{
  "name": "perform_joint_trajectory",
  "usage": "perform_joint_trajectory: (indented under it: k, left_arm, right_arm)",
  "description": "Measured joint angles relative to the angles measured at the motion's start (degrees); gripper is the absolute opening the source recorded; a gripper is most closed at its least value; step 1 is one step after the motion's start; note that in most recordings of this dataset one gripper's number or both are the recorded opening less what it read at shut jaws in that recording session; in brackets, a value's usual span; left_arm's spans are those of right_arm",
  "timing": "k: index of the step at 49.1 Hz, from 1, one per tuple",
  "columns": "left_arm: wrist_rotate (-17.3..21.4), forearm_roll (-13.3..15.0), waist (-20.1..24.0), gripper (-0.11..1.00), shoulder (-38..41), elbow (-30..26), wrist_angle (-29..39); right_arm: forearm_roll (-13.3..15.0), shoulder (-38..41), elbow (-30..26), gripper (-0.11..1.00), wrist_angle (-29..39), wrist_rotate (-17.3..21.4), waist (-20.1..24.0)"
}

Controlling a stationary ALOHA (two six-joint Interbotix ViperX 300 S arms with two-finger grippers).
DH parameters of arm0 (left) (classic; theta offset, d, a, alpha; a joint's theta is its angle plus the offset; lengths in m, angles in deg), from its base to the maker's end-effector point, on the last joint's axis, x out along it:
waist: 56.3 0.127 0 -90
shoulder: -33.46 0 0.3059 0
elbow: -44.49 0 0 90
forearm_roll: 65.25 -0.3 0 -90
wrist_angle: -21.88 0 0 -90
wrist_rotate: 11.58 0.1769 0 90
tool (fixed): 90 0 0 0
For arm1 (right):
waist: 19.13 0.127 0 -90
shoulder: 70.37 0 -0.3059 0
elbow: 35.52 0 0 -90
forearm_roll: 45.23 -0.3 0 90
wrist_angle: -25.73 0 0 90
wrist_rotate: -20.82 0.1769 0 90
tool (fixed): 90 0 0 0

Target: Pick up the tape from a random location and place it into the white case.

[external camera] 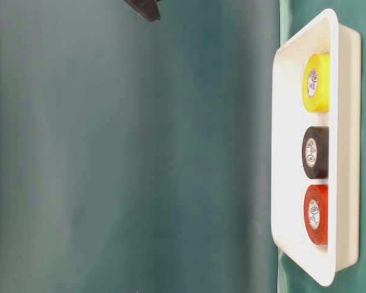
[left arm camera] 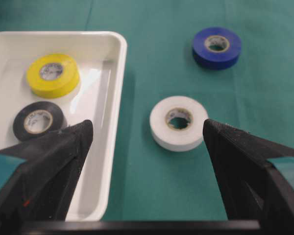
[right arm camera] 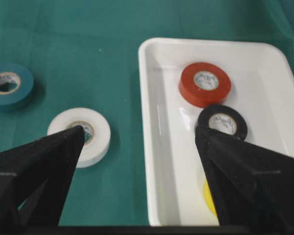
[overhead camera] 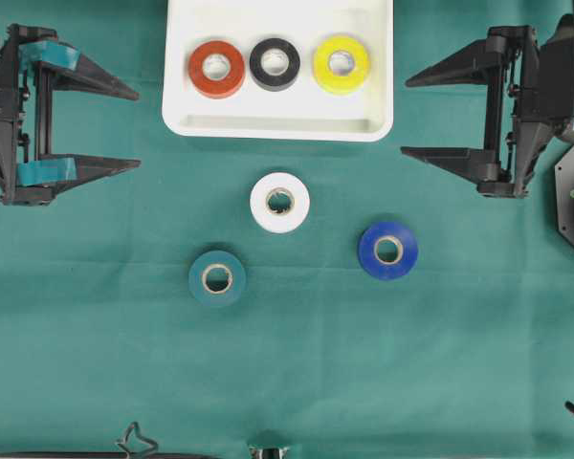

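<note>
Waiting outside white case: white tape, teal tape, blue tape. Idling wide apart, empty: left gripper, right gripper. Advising: straddling one roll centrally, descending vertically, closing squarely.

Both arms are hanging back at the sides, the left gripper and right gripper spread wide with nothing between the jaws. Bare green cloth is lying open across the whole near third of the table. Three rolls are sitting loose in the middle: the white tape, the teal tape and the blue tape, all well apart, with gaps running between them. The white case is blocking the far centre, its raised rim standing up all round. Inside, the red tape, black tape and yellow tape are filling one row, leaving a bare strip along the near wall.
</note>
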Motion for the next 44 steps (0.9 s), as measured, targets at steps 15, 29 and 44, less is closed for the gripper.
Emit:
perform_joint_trajectory:
  k: [15,29,44]
  left_arm:
    - [0.00,0.09,0.00,0.96,0.00,0.00,0.00]
    - [0.00,0.00,0.00,0.96,0.00,0.00,0.00]
    - [0.00,0.09,0.00,0.96,0.00,0.00,0.00]
  right_arm:
    - [0.00,-0.44,-0.18,0.90,0.09,0.09,0.00]
    - [0.00,1.14,-0.88,0.90,0.00,0.09,-0.09]
    - [0.00,1.58,-1.23,0.90,0.00,0.09,0.00]
